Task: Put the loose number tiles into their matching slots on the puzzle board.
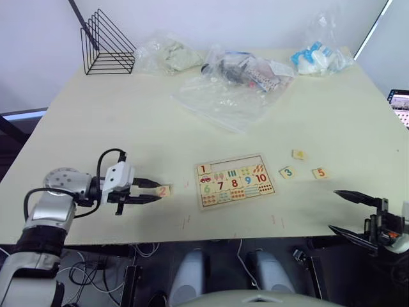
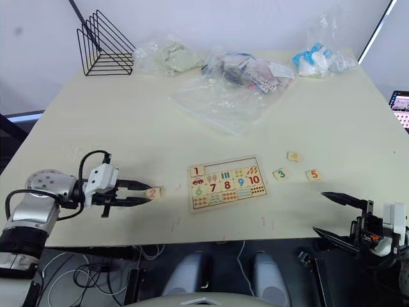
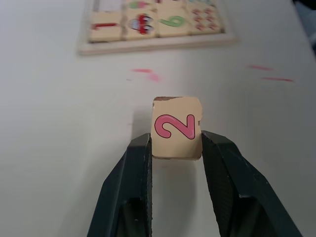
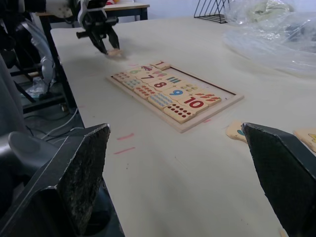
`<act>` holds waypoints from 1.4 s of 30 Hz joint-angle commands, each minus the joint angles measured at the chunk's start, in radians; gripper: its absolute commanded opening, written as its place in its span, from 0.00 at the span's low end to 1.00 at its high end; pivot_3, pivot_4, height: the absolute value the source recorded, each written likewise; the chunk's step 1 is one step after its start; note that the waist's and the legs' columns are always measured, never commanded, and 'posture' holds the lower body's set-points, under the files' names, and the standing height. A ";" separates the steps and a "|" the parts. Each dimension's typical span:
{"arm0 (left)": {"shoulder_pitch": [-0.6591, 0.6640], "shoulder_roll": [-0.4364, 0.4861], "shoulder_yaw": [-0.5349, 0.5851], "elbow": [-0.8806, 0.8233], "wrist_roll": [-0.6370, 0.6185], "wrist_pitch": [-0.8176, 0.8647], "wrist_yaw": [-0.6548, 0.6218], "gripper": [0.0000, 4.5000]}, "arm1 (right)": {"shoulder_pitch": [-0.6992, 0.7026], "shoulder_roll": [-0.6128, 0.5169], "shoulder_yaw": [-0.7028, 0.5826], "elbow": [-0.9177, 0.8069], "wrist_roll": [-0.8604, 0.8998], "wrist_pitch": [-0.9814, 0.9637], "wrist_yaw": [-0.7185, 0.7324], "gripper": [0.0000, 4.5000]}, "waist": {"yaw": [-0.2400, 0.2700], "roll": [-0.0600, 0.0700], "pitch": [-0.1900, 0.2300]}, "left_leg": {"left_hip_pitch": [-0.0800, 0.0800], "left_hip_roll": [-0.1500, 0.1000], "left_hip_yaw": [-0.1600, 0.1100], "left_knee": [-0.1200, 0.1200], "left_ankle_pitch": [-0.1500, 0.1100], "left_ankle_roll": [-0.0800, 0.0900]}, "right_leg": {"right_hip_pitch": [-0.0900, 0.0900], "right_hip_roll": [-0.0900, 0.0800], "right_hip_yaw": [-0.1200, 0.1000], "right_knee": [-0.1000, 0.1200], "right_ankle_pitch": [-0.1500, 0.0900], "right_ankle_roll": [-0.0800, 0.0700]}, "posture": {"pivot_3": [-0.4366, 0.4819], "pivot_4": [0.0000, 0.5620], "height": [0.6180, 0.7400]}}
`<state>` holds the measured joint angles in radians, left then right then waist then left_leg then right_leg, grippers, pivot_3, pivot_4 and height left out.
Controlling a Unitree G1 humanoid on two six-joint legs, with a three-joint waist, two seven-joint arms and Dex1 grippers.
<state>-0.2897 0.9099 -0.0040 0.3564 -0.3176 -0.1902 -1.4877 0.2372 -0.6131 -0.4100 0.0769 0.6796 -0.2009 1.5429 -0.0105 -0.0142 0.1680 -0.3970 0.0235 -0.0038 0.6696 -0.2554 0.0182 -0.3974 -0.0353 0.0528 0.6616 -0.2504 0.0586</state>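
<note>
Left claw: closed on the red 2 tile, tile pinched between both fingers, low over the counter left of the puzzle board. Puzzle board: flat at centre, red 1 tile seated in its leftmost slot. Green 3 tile, yellow 4 tile, orange 5 tile: loose, right of the board. Right claw: wide open, empty, at the counter's near right edge.

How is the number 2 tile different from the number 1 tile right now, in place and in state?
The number 2 tile is held low over the table, left of the puzzle board; the number 1 tile sits in the board's first slot. The 2 tile is between the fingers of the left end effector; nothing touches the 1 tile. Both are small light-wood squares with a reddish digit.
</note>
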 commanded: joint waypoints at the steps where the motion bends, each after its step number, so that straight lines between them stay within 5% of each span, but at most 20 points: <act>1: -0.026 0.023 0.038 -0.105 -0.023 0.096 0.046 0.22 | 0.019 0.012 -0.024 -0.049 0.013 -0.021 -0.022 1.00 | 0.000 0.000 0.000 | 0.000 0.000 0.000 0.000 0.000 0.000 | 0.000 0.000 0.000 0.000 0.000 0.000 | 0.48 0.27 1.00; 19: -0.335 -0.094 -0.165 -0.380 0.041 0.561 0.178 0.22 | 0.084 0.107 0.006 -0.147 -0.023 -0.093 -0.167 1.00 | 0.000 0.000 0.000 | -0.001 -0.001 -0.001 0.001 0.000 0.000 | 0.000 0.001 0.000 0.000 0.000 0.000 | 0.48 0.27 1.00; 42: -0.508 -0.200 -0.443 -0.402 0.321 0.786 0.275 0.22 | 0.116 0.138 0.034 -0.187 -0.031 -0.138 -0.237 1.00 | -0.001 0.000 0.000 | -0.001 -0.001 -0.001 0.000 0.000 0.000 | 0.000 0.002 0.001 0.000 0.000 0.000 | 0.48 0.27 1.00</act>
<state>-0.7683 0.7120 -0.4455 -0.0227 -0.0097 0.5813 -1.2199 0.3529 -0.4713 -0.3678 -0.0821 0.6383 -0.3217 1.3119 -0.0117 -0.0144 0.1682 -0.3978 0.0224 -0.0046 0.6701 -0.2553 0.0181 -0.3974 -0.0335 0.0534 0.6619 -0.2504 0.0587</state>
